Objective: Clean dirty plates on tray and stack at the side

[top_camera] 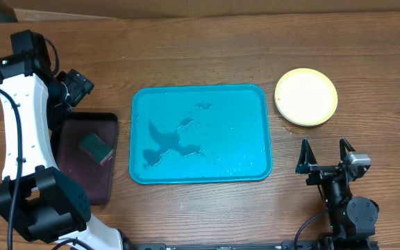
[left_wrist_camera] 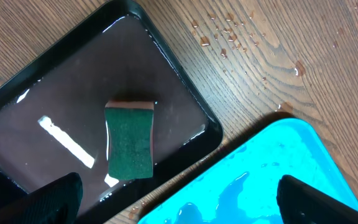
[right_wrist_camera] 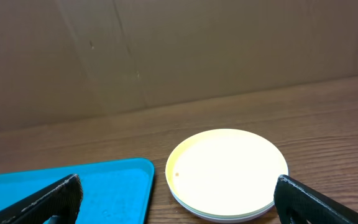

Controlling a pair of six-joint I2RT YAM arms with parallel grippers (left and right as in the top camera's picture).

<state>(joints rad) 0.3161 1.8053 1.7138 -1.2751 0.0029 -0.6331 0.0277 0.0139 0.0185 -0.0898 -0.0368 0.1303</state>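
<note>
A brown wooden table (top_camera: 207,55) fills the view, with a cardboard wall (right_wrist_camera: 166,50) behind its far edge. The teal tray (top_camera: 242,111) lies flat in the middle of the table, its long sides running left to right. Puddles (top_camera: 165,142) of water sit on its left half.

The plates (top_camera: 306,96) stand stacked on the bare table, off the tray, just beyond its far right corner. The top one is yellow-green. The right wrist view shows a paler rim under it, but how many lie beneath cannot be told.

Near the left edge of the table lies a dark tray (top_camera: 82,173), wet inside, close beside the teal one. A green sponge (top_camera: 95,147) rests flat near its middle. Drops (left_wrist_camera: 229,31) of water dot the wood beside it.

The left gripper (left_wrist_camera: 179,180) hangs above the dark tray with its fingers spread wide and holding nothing. The right gripper (top_camera: 323,144) sits near the front right corner of the table, also spread wide, gripping nothing and pointing toward the plates.
</note>
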